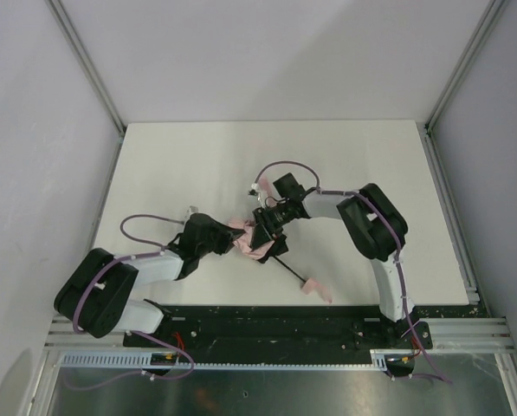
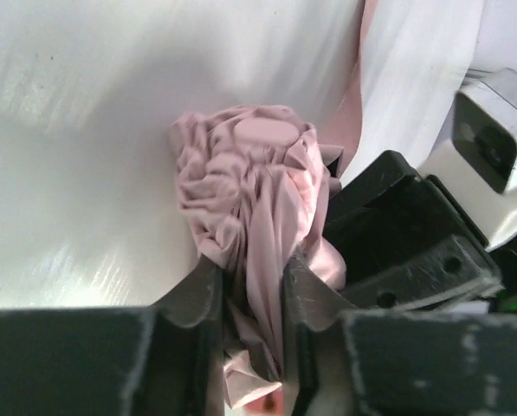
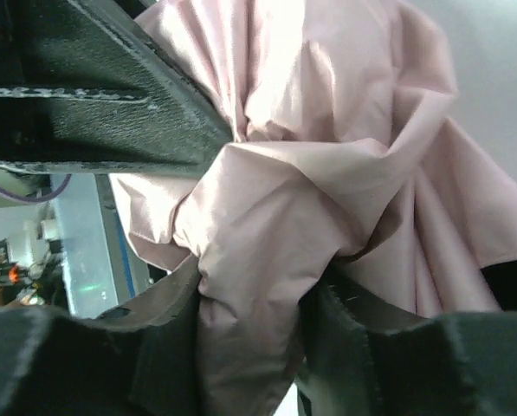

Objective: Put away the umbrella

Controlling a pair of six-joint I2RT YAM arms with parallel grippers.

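- umbrella (image 1: 262, 254) lies mid-table (image 1: 197, 165), centre of the top view, between the two wrists; its black shaft (image 1: 288, 267) runs toward lower right and ends at the pink handle (image 1: 314, 287) near the table's bottom edge
- we read the step as gathering the loose canopy (image 2: 249, 191) into a tight bundle round the shaft; looks partway, as the fabric is crumpled, not pleated
- left gripper (image 2: 251, 282): jaws nearly together, clamped on a thick fold of canopy; the round tip cap (image 2: 265, 132) shows above the pinch, upper centre of the left wrist view
- right gripper (image 3: 254, 342): jaws narrow, opening around another bunch of the same fabric, bottom centre of its view; the left gripper's dark body fills the upper left there, so the two sit just beside each other, and we can't tell if they touch
- to do it well, we'd hold with one pinch and regrip with the other, never pulling against each other
- we'd roll the folds one way round the shaft, not just squeeze
- risk: thin fabric slipping, or a rib caught in a pinch; ribs are hidden, so we can't confirm
- shaft looks extended, so we judge collapsing it comes later
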